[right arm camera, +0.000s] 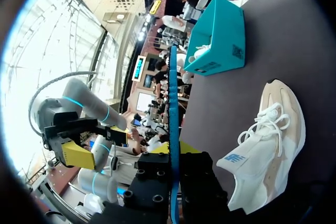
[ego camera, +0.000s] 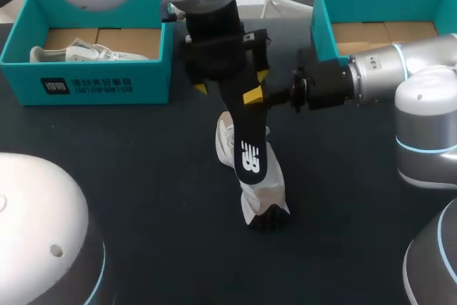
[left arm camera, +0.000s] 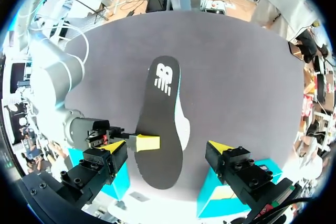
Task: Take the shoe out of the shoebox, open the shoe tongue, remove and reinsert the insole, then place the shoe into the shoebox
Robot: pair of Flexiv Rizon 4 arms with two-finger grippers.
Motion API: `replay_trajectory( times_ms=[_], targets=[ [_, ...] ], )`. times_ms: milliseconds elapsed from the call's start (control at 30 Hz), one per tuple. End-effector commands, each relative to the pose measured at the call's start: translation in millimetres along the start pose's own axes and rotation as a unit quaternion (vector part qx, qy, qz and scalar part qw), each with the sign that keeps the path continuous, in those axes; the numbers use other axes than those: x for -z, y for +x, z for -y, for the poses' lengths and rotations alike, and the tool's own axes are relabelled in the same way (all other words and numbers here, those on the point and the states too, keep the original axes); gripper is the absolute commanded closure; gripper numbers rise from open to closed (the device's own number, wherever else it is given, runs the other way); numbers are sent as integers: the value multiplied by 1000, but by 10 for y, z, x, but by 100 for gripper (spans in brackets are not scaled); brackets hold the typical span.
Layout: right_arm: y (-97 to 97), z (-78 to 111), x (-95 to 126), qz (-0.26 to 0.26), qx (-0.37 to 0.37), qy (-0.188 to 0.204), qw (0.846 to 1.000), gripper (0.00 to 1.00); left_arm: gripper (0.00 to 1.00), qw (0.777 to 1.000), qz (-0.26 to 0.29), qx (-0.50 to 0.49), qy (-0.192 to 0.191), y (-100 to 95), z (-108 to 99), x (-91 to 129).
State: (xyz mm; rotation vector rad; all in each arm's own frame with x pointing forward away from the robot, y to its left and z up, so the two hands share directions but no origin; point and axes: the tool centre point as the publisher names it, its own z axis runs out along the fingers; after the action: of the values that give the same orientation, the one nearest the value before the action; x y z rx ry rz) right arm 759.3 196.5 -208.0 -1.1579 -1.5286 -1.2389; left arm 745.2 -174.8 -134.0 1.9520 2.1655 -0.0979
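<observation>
A dark table (ego camera: 143, 198) spreads under everything. At the table's far left corner, a second pale shoe (ego camera: 78, 53) lies inside a teal box (ego camera: 93, 83), its laces showing.

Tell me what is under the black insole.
The white and beige shoe sits below the insole on the table. Its middle and opening are covered from above.

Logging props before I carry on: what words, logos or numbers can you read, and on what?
Insole: a white logo near one end, no readable words.
Left box front: dark square emblem and two lines of dark print, too small to read.
Same box, end wall: a black code square, too small to read.
Shoe tongue: small blue mark, no legible letters.
No numbers seen.
</observation>
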Motion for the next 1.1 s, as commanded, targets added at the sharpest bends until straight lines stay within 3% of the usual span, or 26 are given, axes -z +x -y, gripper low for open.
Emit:
replay_trajectory(
  times_ms=[33,333,600,1100],
  targets=[
    [2,30,-7,0,-2,-2,1000,100,0,937,350,5,-5,269,35,-28],
    [26,34,-14,1,-4,3,1000,100,0,912,411,11,-3,369,38,-75],
    [25,50,-25,1,-5,3,1000,100,0,927,374,0,0,363,1,-79],
    [-23,70,-28,-1,-8,-7,1000,100,0,927,374,0,0,363,1,-79]
  ],
)
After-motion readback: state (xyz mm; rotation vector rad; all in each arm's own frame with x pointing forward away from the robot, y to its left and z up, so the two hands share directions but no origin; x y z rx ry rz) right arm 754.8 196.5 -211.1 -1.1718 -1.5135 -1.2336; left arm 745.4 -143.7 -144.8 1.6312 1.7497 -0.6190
